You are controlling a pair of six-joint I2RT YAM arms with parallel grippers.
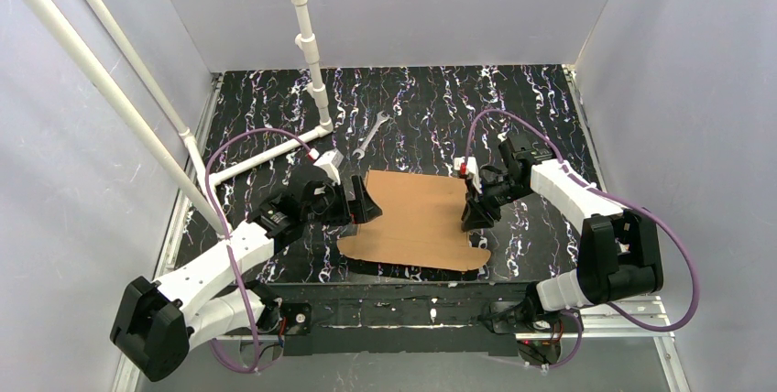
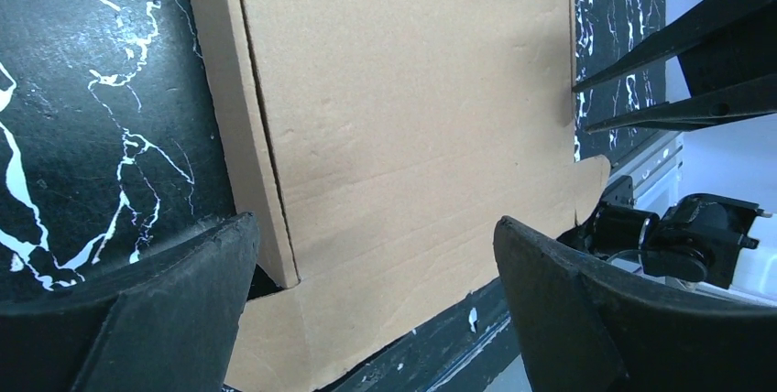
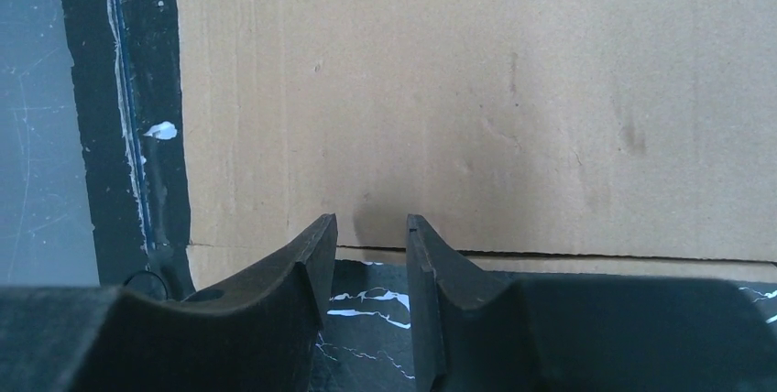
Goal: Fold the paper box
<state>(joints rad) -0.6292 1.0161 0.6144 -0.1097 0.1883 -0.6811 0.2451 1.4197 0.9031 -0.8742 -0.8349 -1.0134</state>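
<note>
Paper box [image 1: 417,218] shallow, likely light and stiff; best gripped at edge flaps. Left gripper [image 2: 374,227] jaws wide; right gripper [image 3: 371,227] narrow, empty.

I see my left end effector [image 2: 376,227] spread wide, low over the box [image 2: 412,90] lying flat on the tabletop [image 2: 92,90], a narrow flap [image 2: 243,136] creased along its left, the right end effector [image 2: 581,108] at its right edge.

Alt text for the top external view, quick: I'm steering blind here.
The paper box lies as a shallow, mostly folded brown carton on the black marbled table, the left pincer at its left edge and the right pincer at its right edge. A wrench lies beyond it, near white pipes.
</note>
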